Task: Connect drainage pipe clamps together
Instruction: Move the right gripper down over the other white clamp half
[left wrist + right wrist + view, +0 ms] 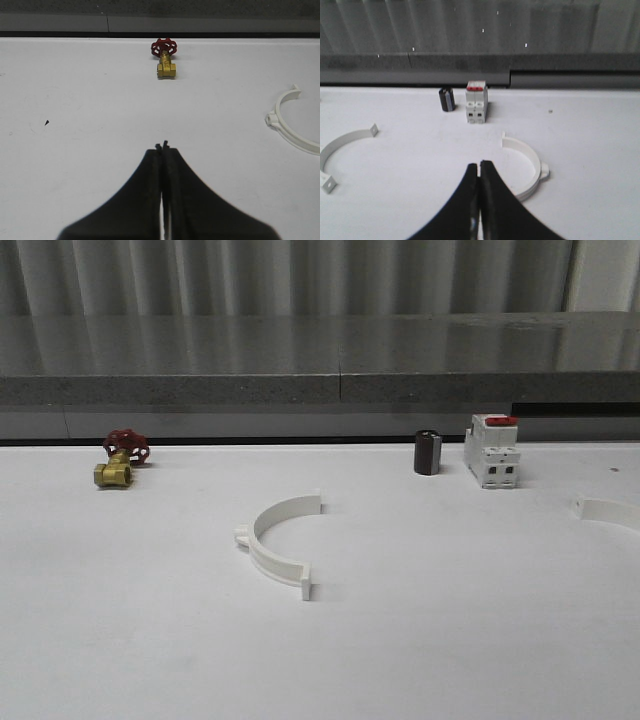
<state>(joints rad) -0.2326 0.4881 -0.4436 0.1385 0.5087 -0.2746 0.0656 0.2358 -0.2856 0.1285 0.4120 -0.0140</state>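
Two white half-ring drainage pipe clamps lie flat and apart on the white table. One clamp (pixel 280 512) rests mid-table and the other (pixel 610 510) is cut off by the right edge of the front view. In the right wrist view my right gripper (pixel 479 163) is shut on nothing, with one clamp half (pixel 532 155) just beside and beyond its tips and the other half (pixel 345 139) further off to the side. My left gripper (pixel 162 146) is also shut and empty, over bare table, with a clamp half (pixel 272 119) well off to its side.
A brass valve with a red handwheel (pixel 120 462) sits at the back left. A white switch with a red top (pixel 491 452) and a small black cylinder (pixel 428 453) stand at the back right. A grey ledge (pixel 320 390) runs behind the table.
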